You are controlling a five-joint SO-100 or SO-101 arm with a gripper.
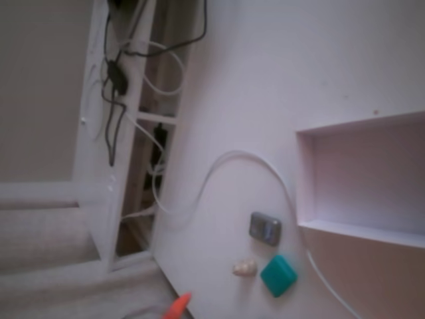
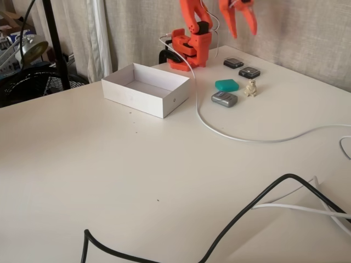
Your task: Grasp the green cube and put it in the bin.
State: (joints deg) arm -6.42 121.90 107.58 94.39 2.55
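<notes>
The green cube lies flat on the white table, beside a grey metallic object and a cream lump. The bin, a white open box, stands to the cube's left in a fixed view; its walls fill the right side of the other one. My orange gripper hangs open high above the cube, touching nothing. An orange fingertip pokes in at the bottom edge, left of the cube.
The grey metallic object and cream lump sit right beside the cube. Two dark flat objects lie behind it. A white cable runs from the arm base across the table; a black cable crosses the front.
</notes>
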